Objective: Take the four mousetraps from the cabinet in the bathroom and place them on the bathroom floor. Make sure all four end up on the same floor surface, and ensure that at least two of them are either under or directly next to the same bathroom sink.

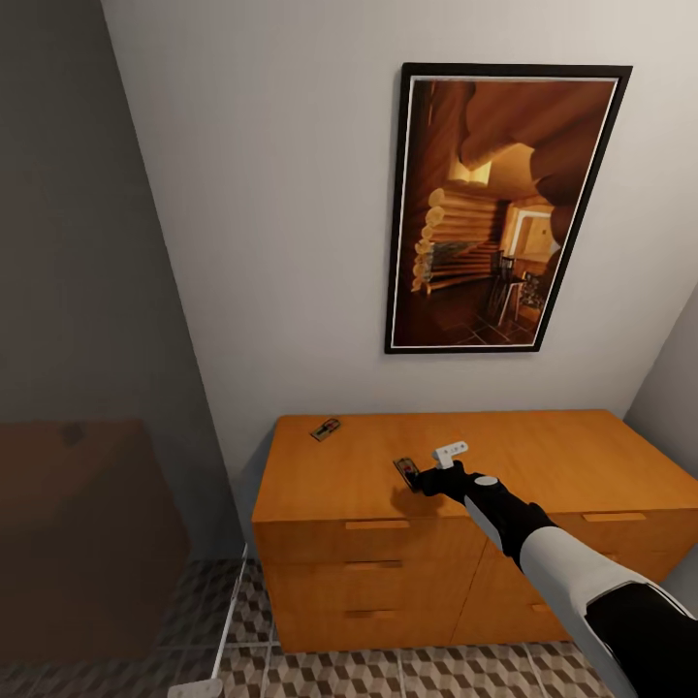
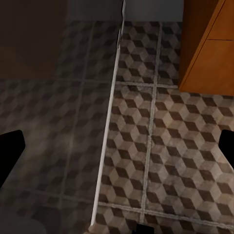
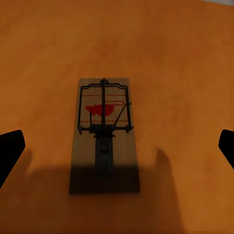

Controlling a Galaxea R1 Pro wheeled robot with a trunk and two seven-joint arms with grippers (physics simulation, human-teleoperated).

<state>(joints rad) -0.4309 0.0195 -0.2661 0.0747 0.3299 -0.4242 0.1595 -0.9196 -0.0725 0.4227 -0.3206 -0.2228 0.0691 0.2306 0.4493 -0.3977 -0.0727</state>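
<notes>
Two mousetraps lie on top of the orange-brown cabinet [image 1: 543,456]. One mousetrap [image 1: 325,428] rests near the back left corner. The other mousetrap [image 1: 406,471] sits near the front edge, and my right gripper [image 1: 421,478] hovers just over it. In the right wrist view this mousetrap [image 3: 104,131] lies flat with its wire and red spot up, between the wide-apart fingers of the open right gripper [image 3: 118,146], untouched. My left gripper [image 2: 118,148] is open over the cube-patterned bathroom floor [image 2: 165,146], holding nothing.
A framed picture [image 1: 499,208] hangs on the wall above the cabinet. A dim glass panel [image 1: 87,485] with a pale bottom rail [image 2: 108,131] stands left of the cabinet. The cabinet's lower corner [image 2: 209,48] shows in the left wrist view.
</notes>
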